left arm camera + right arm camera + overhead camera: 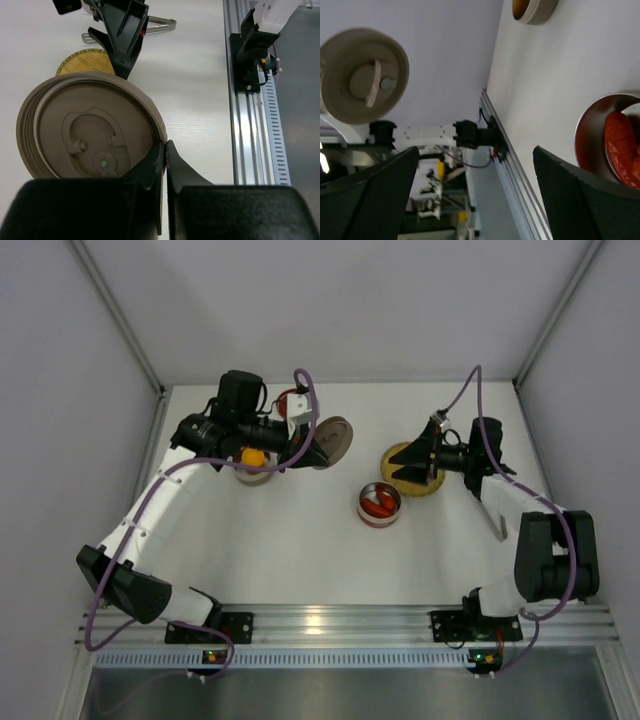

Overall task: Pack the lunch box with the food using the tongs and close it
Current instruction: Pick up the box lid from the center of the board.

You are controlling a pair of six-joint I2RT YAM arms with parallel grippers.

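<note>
Pinches lid by its thin rim in clamped left claw beside orange food, hangs right claw wide over plate (tongs flat on table nearby, red food in tin), so risks lid slipping, falling, knocking food out.

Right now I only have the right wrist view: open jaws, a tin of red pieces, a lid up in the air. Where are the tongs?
Observer: The tongs lie on the table right of the yellow plate, partly under your right arm.
Operator: What holds that lid up?
Observer: The left gripper, jaws shut on the lid's rim.
Operator: And below my jaws?
Observer: The right gripper hangs over the yellow plate.
</note>
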